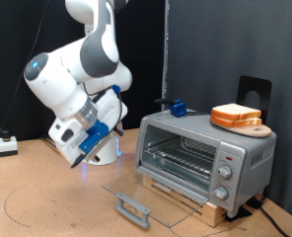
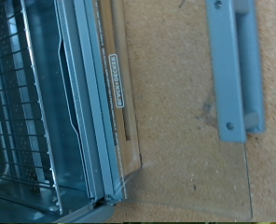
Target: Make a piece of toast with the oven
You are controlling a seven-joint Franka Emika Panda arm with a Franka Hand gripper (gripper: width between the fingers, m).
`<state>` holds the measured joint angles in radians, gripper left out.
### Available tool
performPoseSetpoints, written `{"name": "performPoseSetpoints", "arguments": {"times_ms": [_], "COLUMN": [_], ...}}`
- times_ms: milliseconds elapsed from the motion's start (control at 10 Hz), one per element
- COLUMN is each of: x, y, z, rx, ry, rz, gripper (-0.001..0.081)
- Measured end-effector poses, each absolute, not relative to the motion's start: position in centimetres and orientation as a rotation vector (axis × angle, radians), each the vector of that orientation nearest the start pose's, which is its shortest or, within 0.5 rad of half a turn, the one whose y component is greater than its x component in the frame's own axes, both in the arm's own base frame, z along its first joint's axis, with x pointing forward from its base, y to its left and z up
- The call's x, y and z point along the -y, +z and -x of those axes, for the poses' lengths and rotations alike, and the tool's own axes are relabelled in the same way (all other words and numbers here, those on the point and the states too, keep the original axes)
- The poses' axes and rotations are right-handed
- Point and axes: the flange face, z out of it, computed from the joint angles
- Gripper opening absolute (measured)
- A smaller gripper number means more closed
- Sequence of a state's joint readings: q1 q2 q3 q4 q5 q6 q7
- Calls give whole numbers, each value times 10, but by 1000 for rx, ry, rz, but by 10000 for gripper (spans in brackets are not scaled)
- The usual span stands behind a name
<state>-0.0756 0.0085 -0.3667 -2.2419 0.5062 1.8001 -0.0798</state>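
Observation:
The silver-grey oven [image 1: 207,153] stands at the exterior view's right with its glass door [image 1: 136,196] dropped fully open and its grey bar handle [image 1: 133,208] nearest the camera. The wire rack [image 1: 181,156] inside is bare. Slices of toast bread [image 1: 237,115] are stacked on a wooden plate [image 1: 247,127] on top of the oven. My gripper [image 1: 99,126] hangs left of the oven, above the open door, and touches nothing. The wrist view shows the rack [image 2: 26,103], the glass door [image 2: 175,131] and the handle [image 2: 233,65], but no fingers.
A small blue object [image 1: 176,106] sits on the oven's back left corner. A black stand [image 1: 253,94] rises behind the plate. The oven rests on a wooden board [image 1: 190,202]. A small white box [image 1: 6,145] lies at the far left of the table.

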Motion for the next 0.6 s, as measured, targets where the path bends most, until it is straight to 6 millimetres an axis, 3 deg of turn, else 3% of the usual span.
{"name": "performPoseSetpoints", "arguments": {"times_ms": [200, 600], "x": [164, 128], "y": [352, 380], "z": [-440, -431], "rx": [-760, -277], "ry": [400, 364], "rz": [2451, 2308], "gripper": [809, 809]}}
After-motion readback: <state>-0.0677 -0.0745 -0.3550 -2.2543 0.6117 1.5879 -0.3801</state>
